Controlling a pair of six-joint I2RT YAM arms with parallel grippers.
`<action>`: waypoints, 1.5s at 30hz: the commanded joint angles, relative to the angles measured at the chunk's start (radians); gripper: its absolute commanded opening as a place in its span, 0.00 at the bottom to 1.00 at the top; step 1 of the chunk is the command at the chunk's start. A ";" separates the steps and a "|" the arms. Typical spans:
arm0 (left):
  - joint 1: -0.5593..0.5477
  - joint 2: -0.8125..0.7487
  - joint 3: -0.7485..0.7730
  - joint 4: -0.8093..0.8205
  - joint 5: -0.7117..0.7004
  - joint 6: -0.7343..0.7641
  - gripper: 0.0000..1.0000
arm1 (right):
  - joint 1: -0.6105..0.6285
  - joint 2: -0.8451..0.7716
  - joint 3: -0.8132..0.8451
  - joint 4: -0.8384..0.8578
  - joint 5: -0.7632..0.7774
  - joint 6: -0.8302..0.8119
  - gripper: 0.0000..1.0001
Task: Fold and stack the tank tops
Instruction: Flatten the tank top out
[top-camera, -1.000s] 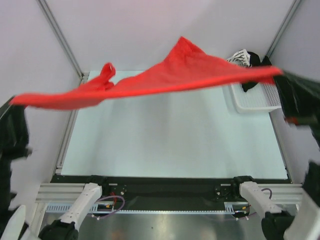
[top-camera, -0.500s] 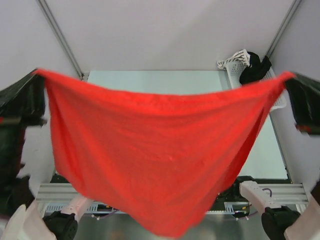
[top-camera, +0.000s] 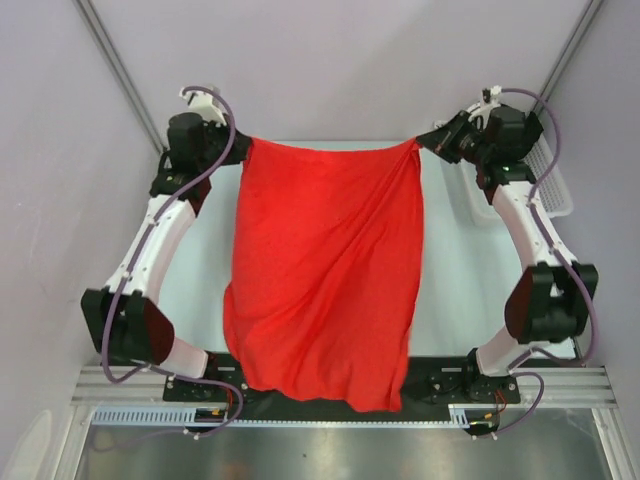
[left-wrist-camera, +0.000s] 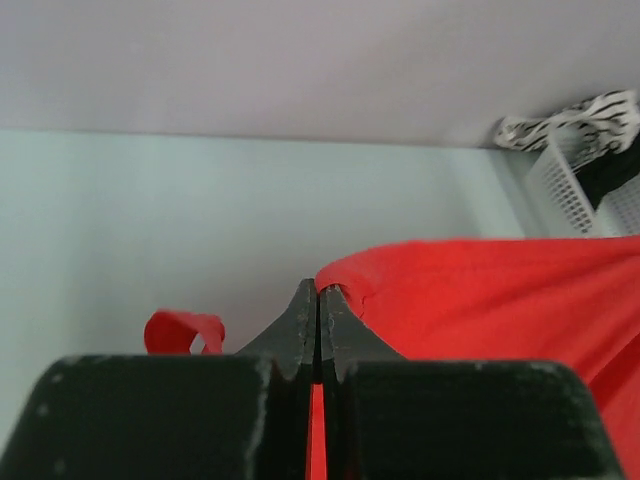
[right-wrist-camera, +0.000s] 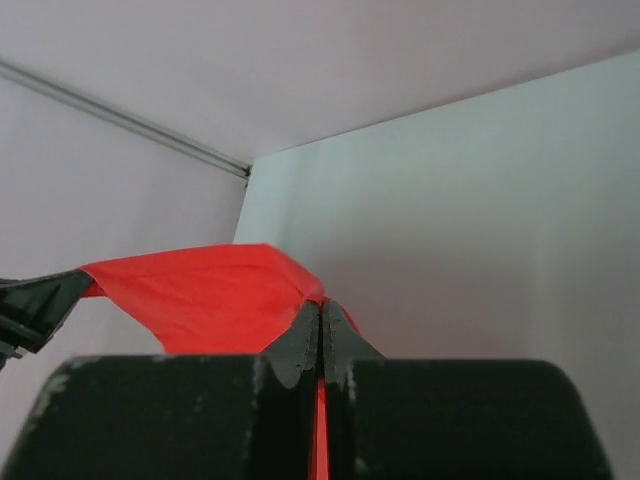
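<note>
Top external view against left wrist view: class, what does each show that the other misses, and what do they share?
Only top external: the whole red tank top spread between the left gripper and the right gripper. Only left wrist: a close look at the left gripper shut on the fabric's edge, a loose red strap loop, and striped cloth in the basket. Both: the tank top, the left gripper, the table.

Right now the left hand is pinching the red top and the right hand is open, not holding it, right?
Not quite. The right gripper is shut on the red tank top too: the right wrist view shows its fingers closed with red cloth between them. The left gripper is pinching it, as you said.
</note>
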 joint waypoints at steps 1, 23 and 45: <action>0.002 0.041 -0.025 0.224 -0.031 -0.005 0.00 | -0.023 0.080 0.034 0.255 -0.016 0.058 0.00; 0.002 1.001 0.838 0.058 -0.125 -0.016 0.00 | -0.072 0.956 0.829 0.154 0.012 0.044 0.00; 0.057 0.558 0.366 -0.192 -0.420 -0.196 1.00 | -0.068 0.472 0.251 -0.065 0.096 -0.136 0.77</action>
